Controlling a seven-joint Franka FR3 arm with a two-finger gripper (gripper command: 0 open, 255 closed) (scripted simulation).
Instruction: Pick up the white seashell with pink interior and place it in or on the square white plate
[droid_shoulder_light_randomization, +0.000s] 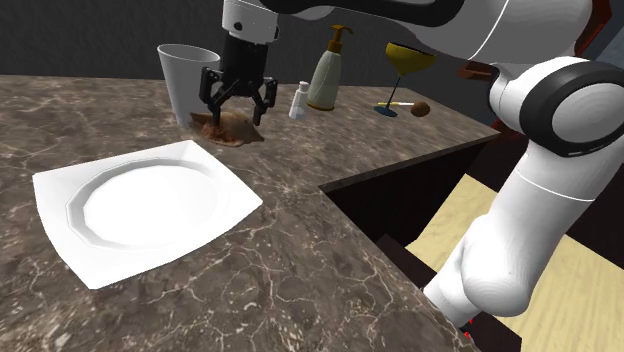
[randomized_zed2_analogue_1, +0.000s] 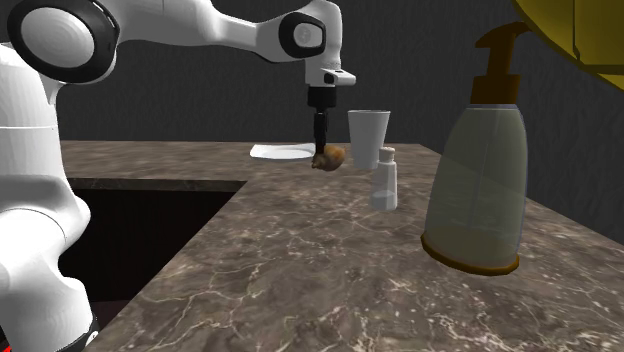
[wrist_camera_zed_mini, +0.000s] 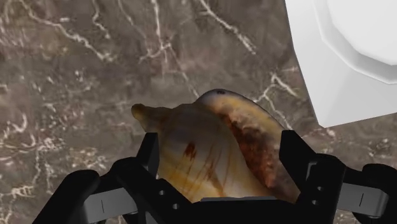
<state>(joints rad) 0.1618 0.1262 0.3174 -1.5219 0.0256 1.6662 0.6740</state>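
**Shell in your grip, plate close beside it**
Shoulder view: your gripper clasps the tan seashell on the counter, and the square white plate lies near, toward that view's lower left. Second exterior view: the plate sits just beyond the shell. Wrist view: the fingers press the shell's flanks, and its pointed end juts forward.

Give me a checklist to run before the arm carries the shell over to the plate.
1. Seashell sits inside the gripper, a finger pressed against each side: ok.
2. Shell lifted off the counter: cannot tell.
3. Square white plate lies flat on the counter: ok.
4. White cup stands apart from the gripper: ok.
5. Nothing stands between shell and plate: ok.
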